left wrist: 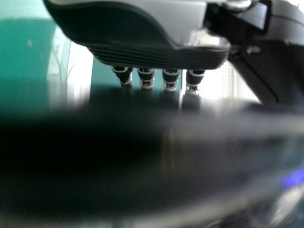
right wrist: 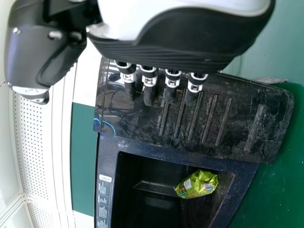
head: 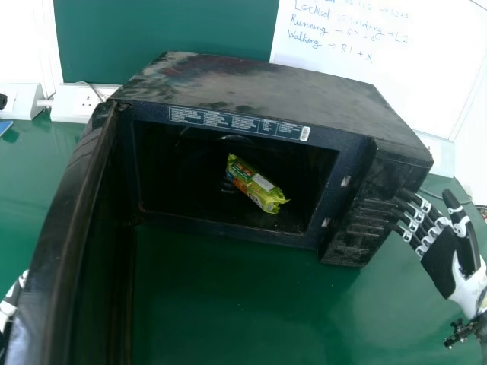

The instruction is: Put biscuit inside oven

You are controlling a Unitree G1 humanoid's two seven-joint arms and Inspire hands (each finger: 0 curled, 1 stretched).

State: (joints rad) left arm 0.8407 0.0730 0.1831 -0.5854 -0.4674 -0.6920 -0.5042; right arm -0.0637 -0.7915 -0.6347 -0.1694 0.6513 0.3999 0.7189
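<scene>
A white board (head: pixel 411 91) stands behind the green worktop (head: pixel 228 312), beside a dark green panel (head: pixel 167 34). Handwriting in blue runs across the board; "Locked", "Running" and "Walking" can be made out, with arrows after them. White sockets (head: pixel 74 103) sit at the back left.

The black oven (head: pixel 266 85) carries a strip of small printed labels (head: pixel 237 123) above its opening, ending at the right in a pale barcode sticker (head: pixel 305 134). Its door (head: pixel 65 236) stands wide open on the left, its free edge towards the robot. The control panel (head: pixel 369 201) is on the right of the opening.

The biscuit packet (head: pixel 255 184), yellow-green with a red patch, lies inside the oven, on its floor. It bears print and a pale label panel along one side. Its long axis runs slantwise: one end points back and to the left, the other forward and to the right, towards the opening. Which end is the front cannot be told.

The right hand (head: pixel 441 262) is beside the control panel, open, fingers loosely extended and thumb apart, with nothing in its hold. The left hand (head: pixel 13 298) is beside the door, fingers extended and holding nothing; whether it touches the door cannot be told.
</scene>
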